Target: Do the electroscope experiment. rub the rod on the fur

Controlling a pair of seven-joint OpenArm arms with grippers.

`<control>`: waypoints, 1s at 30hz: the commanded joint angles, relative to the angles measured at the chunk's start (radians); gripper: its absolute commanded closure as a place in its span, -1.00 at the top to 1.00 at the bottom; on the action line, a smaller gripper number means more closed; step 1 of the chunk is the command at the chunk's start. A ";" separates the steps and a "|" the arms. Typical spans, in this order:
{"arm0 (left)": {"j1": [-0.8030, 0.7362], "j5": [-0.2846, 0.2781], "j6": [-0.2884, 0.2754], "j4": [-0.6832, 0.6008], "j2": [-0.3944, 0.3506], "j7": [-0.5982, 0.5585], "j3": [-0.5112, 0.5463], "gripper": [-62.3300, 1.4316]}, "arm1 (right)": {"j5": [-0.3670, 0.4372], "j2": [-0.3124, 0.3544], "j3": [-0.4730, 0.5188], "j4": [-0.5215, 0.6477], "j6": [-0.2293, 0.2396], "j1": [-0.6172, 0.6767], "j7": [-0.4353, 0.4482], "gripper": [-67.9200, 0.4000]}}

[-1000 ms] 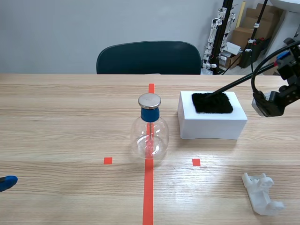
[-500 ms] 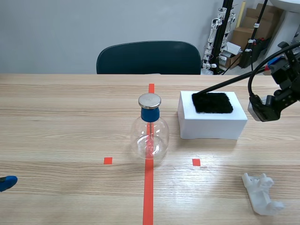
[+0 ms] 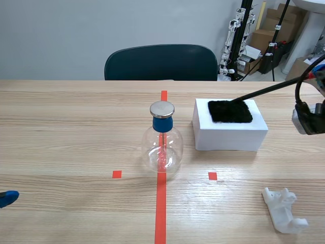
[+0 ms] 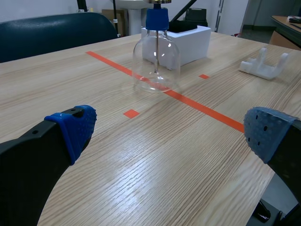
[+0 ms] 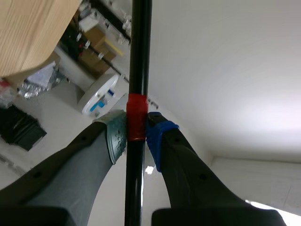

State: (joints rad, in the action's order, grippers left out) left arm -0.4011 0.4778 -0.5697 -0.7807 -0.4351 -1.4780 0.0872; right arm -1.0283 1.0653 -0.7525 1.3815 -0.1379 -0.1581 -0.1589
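Rubbing now: the right gripper (image 5: 136, 128), clamped on the black rod (image 3: 269, 90), rests its tip on the fur (image 3: 230, 112) atop the white block (image 3: 229, 138), far right; next, I'd stroke back across it, the left gripper (image 4: 171, 131) gaping wide, near left.

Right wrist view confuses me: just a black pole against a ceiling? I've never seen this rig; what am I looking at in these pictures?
Two black robot arms work at a wooden table. The wide picture looks from between them; the other two come from a camera on each wrist. The right pincer is shut on a long thin black rod, at its red band; that camera is tipped upward, hence the ceiling. In the wide picture the rod's far tip reaches a black fur patch on a white block. Beside it stands a clear glass flask with a blue neck and metal cap, the electroscope. A white plastic holder lies nearer the robot. The left pincer is open and holds nothing.
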 commanded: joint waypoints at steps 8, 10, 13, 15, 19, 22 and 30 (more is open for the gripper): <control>0.002 -0.013 -0.001 -0.015 -0.006 -0.021 0.004 1.00 | 0.076 0.053 0.000 0.089 0.000 0.065 -0.052 -0.92; 0.002 -0.013 -0.001 -0.015 -0.006 -0.021 0.004 1.00 | 0.078 0.077 0.001 0.089 -0.001 0.076 -0.061 -0.92; 0.003 -0.013 -0.001 -0.015 -0.006 -0.021 0.004 1.00 | 0.078 0.083 0.001 0.090 -0.006 0.075 -0.084 -0.92; 0.002 -0.013 -0.001 -0.015 -0.006 -0.022 0.004 1.00 | 0.071 0.066 0.001 0.092 -0.039 0.074 -0.082 -0.92; 0.002 -0.013 -0.001 -0.015 -0.006 -0.021 0.004 1.00 | 0.047 0.005 0.002 0.098 -0.064 0.072 -0.169 -0.92; 0.002 -0.013 -0.001 -0.015 -0.006 -0.021 0.004 1.00 | 0.058 -0.004 0.002 0.096 -0.060 0.076 -0.256 -0.92; 0.002 -0.013 -0.001 -0.015 -0.006 -0.021 0.004 1.00 | 0.050 0.026 0.002 0.070 -0.052 0.080 -0.176 -0.92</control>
State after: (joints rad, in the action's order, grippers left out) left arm -0.4015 0.4778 -0.5697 -0.7807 -0.4351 -1.4780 0.0872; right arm -0.9600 1.0790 -0.7616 1.4414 -0.1791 -0.0658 -0.3462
